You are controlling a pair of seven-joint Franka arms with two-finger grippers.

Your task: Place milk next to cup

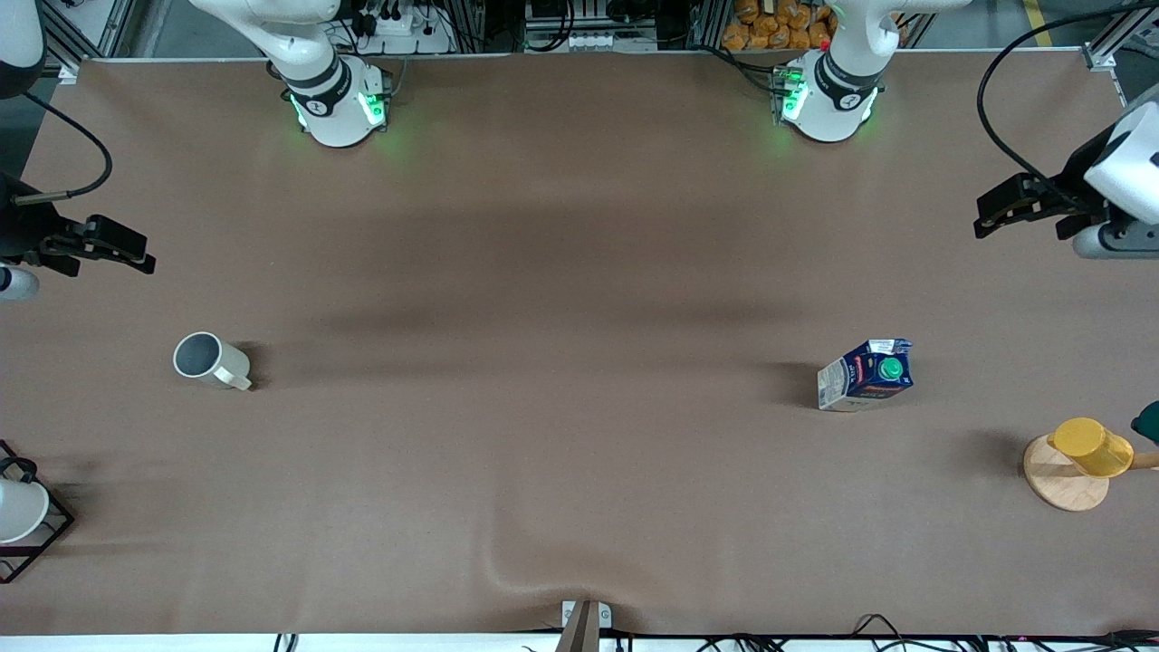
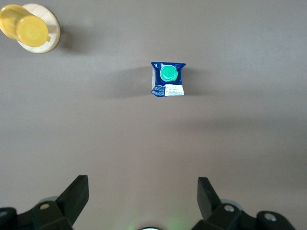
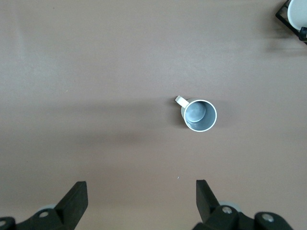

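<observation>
Across the whole front view, brown table cloth (image 1: 579, 272), rumpled at the camera edge; cables and racks past the bases. Left gripper (image 1: 1014, 210) and right gripper (image 1: 113, 246) wait high at opposite table ends, jaws wide, empty. Milk carton (image 1: 866, 375) upright toward the left arm's end; beige mug (image 1: 211, 360) well apart toward the right arm's end. Wrist views show the green cap (image 2: 168, 73) and grey mug interior (image 3: 199, 115) from straight above.

Matt brown cloth table (image 1: 579, 226); glossy milk (image 1: 866, 375); wooden disc (image 1: 1059, 480).
</observation>
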